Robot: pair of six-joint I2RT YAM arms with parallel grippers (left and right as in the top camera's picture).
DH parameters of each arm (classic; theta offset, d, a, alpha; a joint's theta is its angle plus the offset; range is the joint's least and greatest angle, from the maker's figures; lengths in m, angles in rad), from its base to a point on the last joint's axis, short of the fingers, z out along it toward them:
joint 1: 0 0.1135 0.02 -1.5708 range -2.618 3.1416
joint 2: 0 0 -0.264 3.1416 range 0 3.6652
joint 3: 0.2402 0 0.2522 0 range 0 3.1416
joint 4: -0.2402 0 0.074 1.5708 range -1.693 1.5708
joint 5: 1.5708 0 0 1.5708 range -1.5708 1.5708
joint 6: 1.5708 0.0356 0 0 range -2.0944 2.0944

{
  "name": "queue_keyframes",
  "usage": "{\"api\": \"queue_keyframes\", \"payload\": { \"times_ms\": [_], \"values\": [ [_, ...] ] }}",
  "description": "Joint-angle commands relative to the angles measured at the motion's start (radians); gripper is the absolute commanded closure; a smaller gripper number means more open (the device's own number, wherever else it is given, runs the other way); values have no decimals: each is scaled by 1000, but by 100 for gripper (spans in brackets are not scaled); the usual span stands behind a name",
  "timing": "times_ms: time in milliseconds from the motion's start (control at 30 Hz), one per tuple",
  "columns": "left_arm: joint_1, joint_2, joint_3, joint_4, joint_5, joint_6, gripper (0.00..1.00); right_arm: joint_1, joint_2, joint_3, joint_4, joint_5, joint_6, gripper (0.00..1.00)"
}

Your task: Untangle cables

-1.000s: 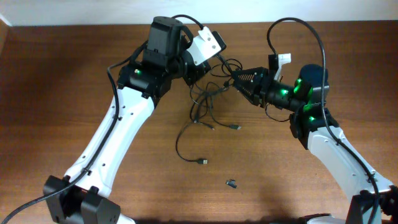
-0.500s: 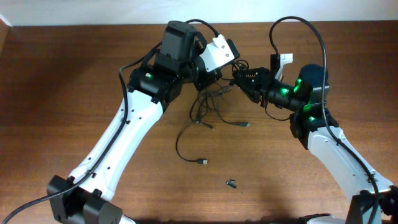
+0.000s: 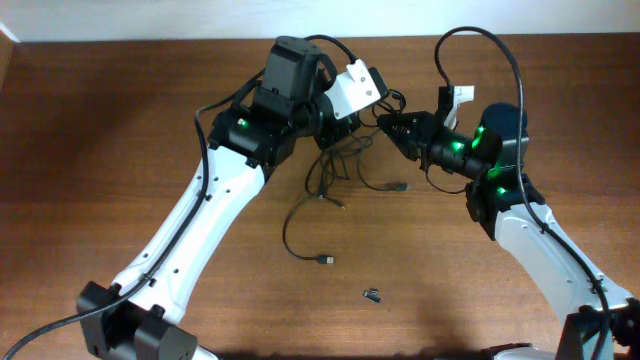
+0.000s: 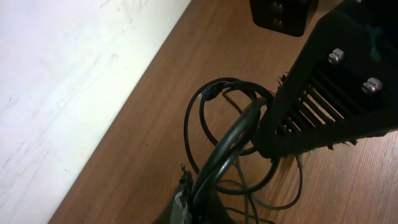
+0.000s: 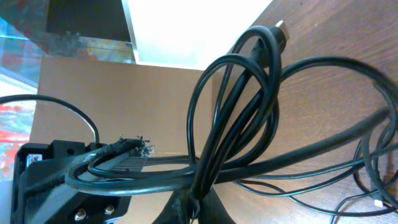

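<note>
Table stock, counted: 2 arms, 2 grippers, 1 cable bunch, 1 loose piece.
Robot arms, white with black joints: two, the left arm point(image 3: 200, 220) and the right arm point(image 3: 540, 240), one on either side of the cables point(image 3: 335, 170). Two-finger grippers: two, the left gripper point(image 3: 365, 115) and the right gripper point(image 3: 385, 122), both at the top of the cables, each closed on strands. Cables, thin and black: one knotted bunch; the separate cords in it cannot be counted. Plug ends point(image 3: 325, 260) lying free below the cables: three visible. Small dark loose piece point(image 3: 372, 294): one, well below the cables. Wooden table point(image 3: 100, 150): one.
</note>
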Motion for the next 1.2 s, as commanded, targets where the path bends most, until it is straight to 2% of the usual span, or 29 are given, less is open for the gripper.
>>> {"api": "queue_keyframes", "payload": {
  "times_ms": [0,200,367,467,533,667,767,967,1000,1033,1067,1133,1167],
  "values": [
    [-6,-10,22,11,18,-7,100,1,-2,3,18,-92,-169,96],
    [-6,-10,22,60,-53,-146,100,21,-2,3,90,-310,-478,96],
    [-6,-10,22,67,-295,-388,100,54,-2,3,104,-385,-705,96],
    [-6,-10,22,66,-425,-494,100,62,-2,3,104,-414,-753,96],
    [-6,-10,22,62,-569,-593,100,61,-2,3,103,-429,-758,96],
    [-6,-10,22,48,-765,-731,100,61,-2,3,103,-450,-758,96],
    [-4,-10,22,36,-822,-787,100,61,-2,3,103,-482,-800,96],
    [3,-10,22,37,-821,-793,100,59,-2,3,92,-489,-824,96],
    [3,-10,22,37,-821,-793,100,58,-2,3,79,-472,-803,87],
    [3,-10,22,38,-821,-793,100,58,-2,3,49,-430,-757,72],
    [3,-10,22,40,-821,-793,100,58,-2,3,22,-393,-718,46],
    [3,-10,22,45,-809,-793,100,58,-2,3,-63,-325,-689,4],
    [3,-10,22,45,-802,-792,100,58,-2,3,-86,-304,-688,1]
  ]
}}
